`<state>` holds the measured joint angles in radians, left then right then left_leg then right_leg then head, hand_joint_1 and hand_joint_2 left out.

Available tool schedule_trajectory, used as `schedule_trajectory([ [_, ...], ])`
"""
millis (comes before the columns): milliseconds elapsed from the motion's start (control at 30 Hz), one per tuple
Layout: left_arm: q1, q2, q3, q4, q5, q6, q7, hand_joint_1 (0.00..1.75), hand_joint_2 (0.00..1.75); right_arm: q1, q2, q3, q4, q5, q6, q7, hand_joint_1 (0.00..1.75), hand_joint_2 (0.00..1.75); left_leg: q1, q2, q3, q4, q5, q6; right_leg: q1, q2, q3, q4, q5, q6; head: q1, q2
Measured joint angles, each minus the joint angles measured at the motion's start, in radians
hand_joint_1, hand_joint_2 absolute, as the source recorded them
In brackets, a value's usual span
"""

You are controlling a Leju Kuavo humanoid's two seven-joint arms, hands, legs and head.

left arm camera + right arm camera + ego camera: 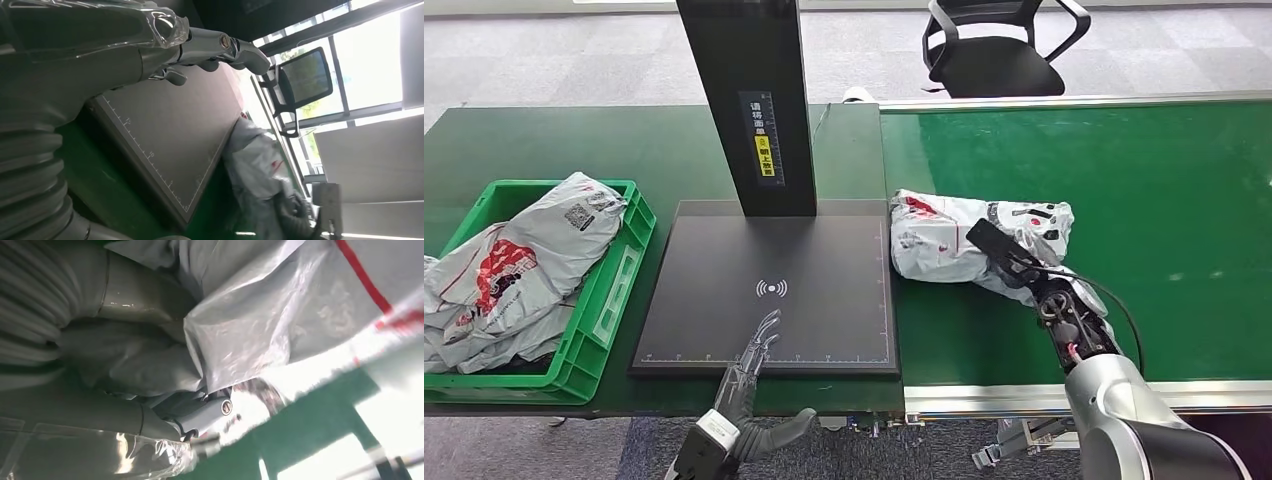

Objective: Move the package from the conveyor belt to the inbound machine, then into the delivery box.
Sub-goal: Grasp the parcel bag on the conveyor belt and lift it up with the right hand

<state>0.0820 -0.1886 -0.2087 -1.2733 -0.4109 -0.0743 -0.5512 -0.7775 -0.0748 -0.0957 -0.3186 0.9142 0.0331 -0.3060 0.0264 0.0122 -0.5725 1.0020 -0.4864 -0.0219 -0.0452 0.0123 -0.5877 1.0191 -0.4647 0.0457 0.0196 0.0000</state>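
Package [954,240] judged soft, light, slippery; right hand [1021,262] grips its bunched film, left hand [749,365] spread, holding nothing.

Left robot hand [749,375] flat, fingers apart; right robot hand [1034,272] seemingly curled

Black office chair [1001,45] at 1 o'clock, on grey carpet [574,55] past the belt's far edge. Chair also in left wrist view (against bright windows [367,55]).
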Motion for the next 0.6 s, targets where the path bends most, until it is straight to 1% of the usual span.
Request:
schedule_trajectory([
  [67, 0.008, 0.000, 0.000, -0.009, -0.006, 0.006, 0.000, 0.00, 1.75, -0.013, 0.012, -0.032, -0.026, -0.085, -0.095, -0.070, 1.75, 1.75, 0.000, 0.000, 0.000, 0.000, 0.000, 0.000, 0.000, 0.000, 0.000, 0.000, 0.000, 0.000, 0.000, 0.000],
  [100, 0.011, 0.000, 0.001, -0.013, -0.008, 0.008, 0.000, 0.00, 1.75, -0.023, 0.018, -0.048, -0.040, -0.122, -0.126, -0.098, 1.75, 1.75, 0.000, 0.000, 0.000, 0.000, 0.000, 0.000, 0.000, 0.000, 0.000, 0.000, 0.000, 0.000, 0.000, 0.000],
  [200, 0.014, 0.000, 0.000, -0.017, -0.010, 0.017, 0.000, 0.00, 1.75, -0.048, 0.027, -0.083, -0.075, -0.196, -0.169, -0.145, 1.75, 1.75, 0.000, 0.000, 0.000, 0.000, 0.000, 0.000, 0.000, 0.000, 0.000, 0.000, 0.000, 0.000, 0.000, 0.000],
  [333, 0.021, -0.001, 0.000, -0.023, -0.011, 0.031, 0.000, 0.00, 1.75, -0.059, 0.043, -0.117, -0.137, -0.317, -0.214, -0.233, 1.75, 1.75, 0.000, 0.000, 0.000, 0.000, 0.000, 0.000, 0.000, 0.000, 0.000, 0.000, 0.000, 0.000, 0.000, 0.000],
  [400, 0.022, -0.001, 0.000, -0.025, -0.011, 0.036, 0.000, 0.00, 1.75, -0.066, 0.048, -0.126, -0.161, -0.347, -0.222, -0.253, 1.75, 1.75, 0.000, 0.000, 0.000, 0.000, 0.000, 0.000, 0.000, 0.000, 0.000, 0.000, 0.000, 0.000, 0.000, 0.000],
  [600, 0.023, -0.001, 0.000, -0.026, -0.011, 0.037, 0.000, 0.00, 1.75, -0.069, 0.057, -0.134, -0.200, -0.363, -0.224, -0.258, 1.75, 1.75, 0.000, 0.000, 0.000, 0.000, 0.000, 0.000, 0.000, 0.000, 0.000, 0.000, 0.000, 0.000, 0.000, 0.000],
])
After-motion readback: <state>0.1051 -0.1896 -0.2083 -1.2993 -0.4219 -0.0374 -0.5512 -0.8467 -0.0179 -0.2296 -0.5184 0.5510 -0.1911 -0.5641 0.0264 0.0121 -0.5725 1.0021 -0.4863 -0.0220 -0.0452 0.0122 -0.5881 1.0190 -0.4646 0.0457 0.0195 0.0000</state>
